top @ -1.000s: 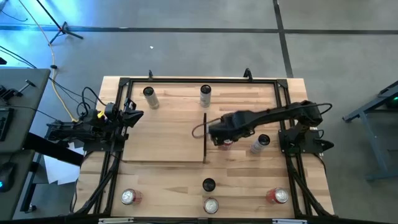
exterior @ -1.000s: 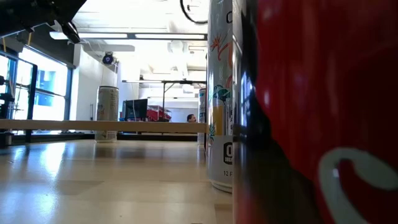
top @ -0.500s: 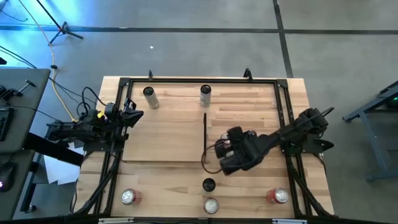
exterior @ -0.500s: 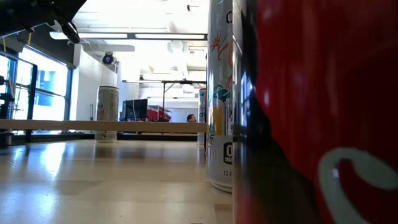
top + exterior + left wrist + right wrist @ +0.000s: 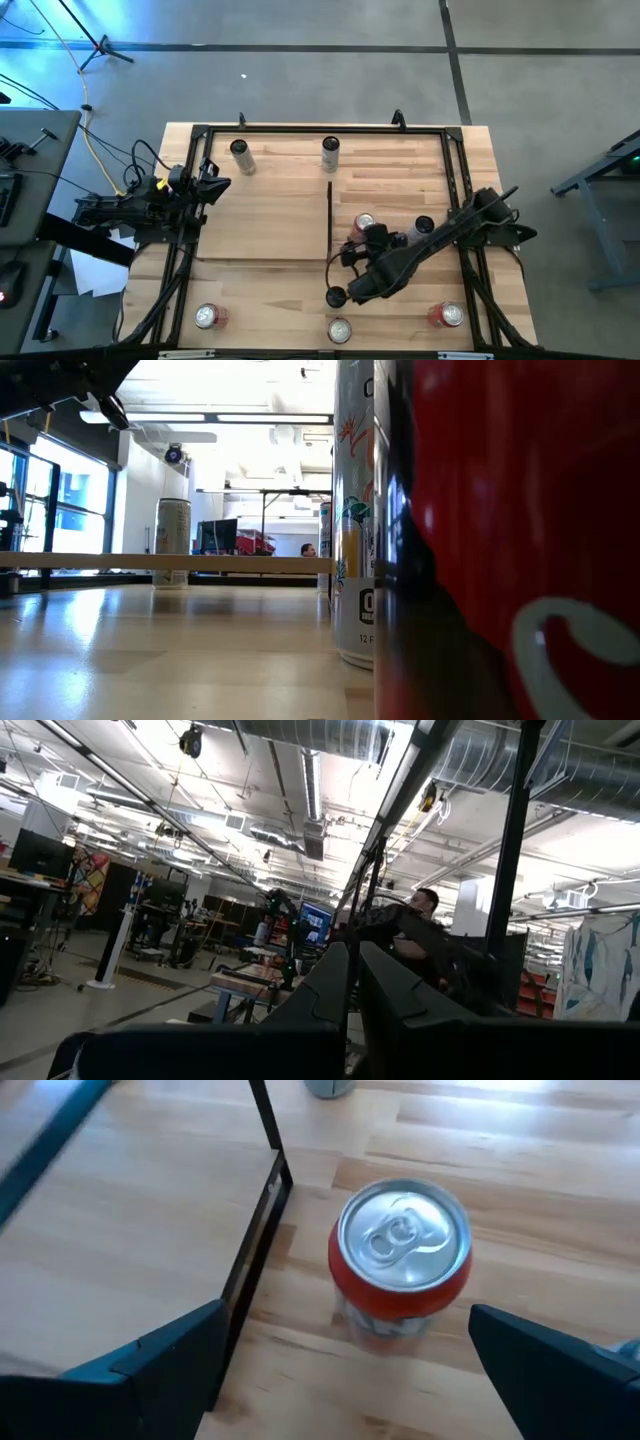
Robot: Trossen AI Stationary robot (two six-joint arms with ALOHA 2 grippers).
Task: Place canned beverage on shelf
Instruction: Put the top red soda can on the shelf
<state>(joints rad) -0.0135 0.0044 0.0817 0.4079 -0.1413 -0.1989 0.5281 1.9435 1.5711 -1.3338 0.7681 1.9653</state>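
**Lined up on a red can, not yet gripped**

Found the right gripper (image 5: pixel 348 1308) nearest in its wrist view, spread to full width and holding nothing, one dark finger at the lower left of the frame and the other at the lower right. Spotted the red can (image 5: pixel 405 1245) just beyond, centre frame, upright on the bare tabletop (image 5: pixel 520 1210), framed by the fingers but touched by neither. Judged it the canned beverage to move, with no hold taken yet.

Noted the silver lid with its tab lying flat, so probably sealed and full. Expected some weight, a stiff but thin wall that dents under a hard squeeze, and a smooth, slippery skin. Reckoned the best hold to be across the round body at mid-height, below the shoulder, with a firm but modest pinch and the can kept upright.

Saw the thin dark strip (image 5: pixel 265 1130) of the shelf (image 5: pixel 265 220) just beside the can, toward the left of the frame, with the pale panel beyond it. Placed the can, from overhead, right of that strip at centre frame, off the shelf.

Picked out a silver can (image 5: pixel 424 227) near it to the right and a dark can (image 5: pixel 335 297) lower down.

Found the left gripper (image 5: pixel 352 990) farthest off, parked at the table's left edge, fingers pressed together on nothing.
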